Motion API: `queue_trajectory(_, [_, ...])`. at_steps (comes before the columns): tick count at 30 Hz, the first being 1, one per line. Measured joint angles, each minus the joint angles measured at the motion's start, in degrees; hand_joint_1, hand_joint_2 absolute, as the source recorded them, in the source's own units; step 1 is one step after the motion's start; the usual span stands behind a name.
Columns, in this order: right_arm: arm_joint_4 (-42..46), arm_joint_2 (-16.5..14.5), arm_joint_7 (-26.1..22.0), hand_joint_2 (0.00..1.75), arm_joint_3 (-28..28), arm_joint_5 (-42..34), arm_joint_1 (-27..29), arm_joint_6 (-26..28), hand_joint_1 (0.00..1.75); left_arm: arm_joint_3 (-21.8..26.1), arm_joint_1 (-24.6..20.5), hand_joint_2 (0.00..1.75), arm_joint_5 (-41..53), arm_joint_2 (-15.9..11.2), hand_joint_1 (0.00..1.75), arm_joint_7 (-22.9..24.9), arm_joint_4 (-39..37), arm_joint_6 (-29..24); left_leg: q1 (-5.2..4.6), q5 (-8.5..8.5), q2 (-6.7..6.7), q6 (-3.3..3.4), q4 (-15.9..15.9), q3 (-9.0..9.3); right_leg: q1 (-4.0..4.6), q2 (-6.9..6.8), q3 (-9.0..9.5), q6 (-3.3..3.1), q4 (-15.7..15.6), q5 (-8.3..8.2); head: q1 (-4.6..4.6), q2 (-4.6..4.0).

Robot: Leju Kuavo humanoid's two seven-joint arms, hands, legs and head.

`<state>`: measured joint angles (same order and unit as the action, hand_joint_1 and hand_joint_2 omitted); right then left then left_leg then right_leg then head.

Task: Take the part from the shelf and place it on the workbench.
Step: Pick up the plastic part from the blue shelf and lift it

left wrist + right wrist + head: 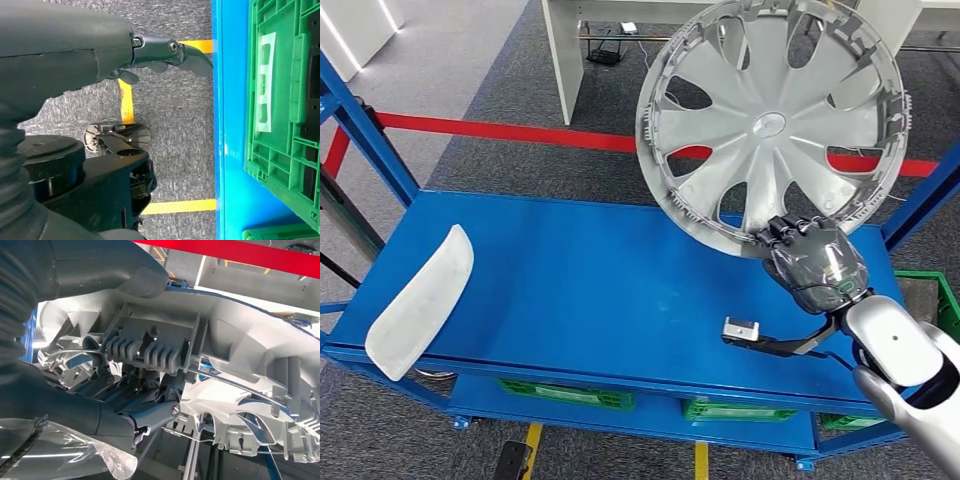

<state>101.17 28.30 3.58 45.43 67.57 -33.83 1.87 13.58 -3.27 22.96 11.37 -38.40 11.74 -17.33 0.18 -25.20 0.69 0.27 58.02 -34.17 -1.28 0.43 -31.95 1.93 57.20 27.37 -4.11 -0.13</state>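
Above blue shelf point(569, 290), right robot hand point(814, 262) gripping silver wheel cover point(771, 125) rim, left robot hand point(166, 52) empty, fingers apart.

Setting: industrial workshop or factory test floor.
Storage: blue steel shelf point(546, 290) with green plastic crates point(286, 100) on its lower level.
Floor: grey carpet marked with yellow lines point(126, 97).
Stock: automotive wheel cover point(773, 125) and white moulded part point(422, 300).

White curved panel point(422, 301): lying at shelf's left end.
Red barrier belt point(509, 132): runs beyond shelf.
Green crates point(283, 95): on lower tier.
Yellow floor tape point(126, 100): on grey carpet.
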Motion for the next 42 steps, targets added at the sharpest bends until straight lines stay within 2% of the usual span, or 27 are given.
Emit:
queue_trajectory(17, [0.22,0.0,0.68,1.75,-0.02,0.52,1.26,0.88,1.75,0.73,0.01,1.75,-0.07,-0.01,0.0,0.37,0.0,-0.25,0.0,0.0,0.0,0.0,0.0,0.0,0.0,0.0,0.0,0.0,0.0,0.0,0.0,0.0])
queue_trajectory(29, [3.02,0.44,1.93,1.75,-0.19,4.91,7.63,3.57,1.75,1.91,0.04,1.75,-0.82,-0.29,0.0,2.55,0.0,-2.27,0.0,-0.01,0.0,0.0,0.0,-0.01,0.0,0.01,-0.03,0.0,-0.01,0.01,0.0,0.0])
queue_trajectory(42, [4.77,0.94,1.91,1.75,-0.3,5.38,9.01,3.83,1.75,2.57,0.03,1.75,-0.8,-0.33,0.0,3.4,0.0,-2.45,0.0,0.0,0.0,0.0,0.0,-0.01,0.0,0.01,-0.03,0.0,-0.01,0.0,-0.01,0.0])
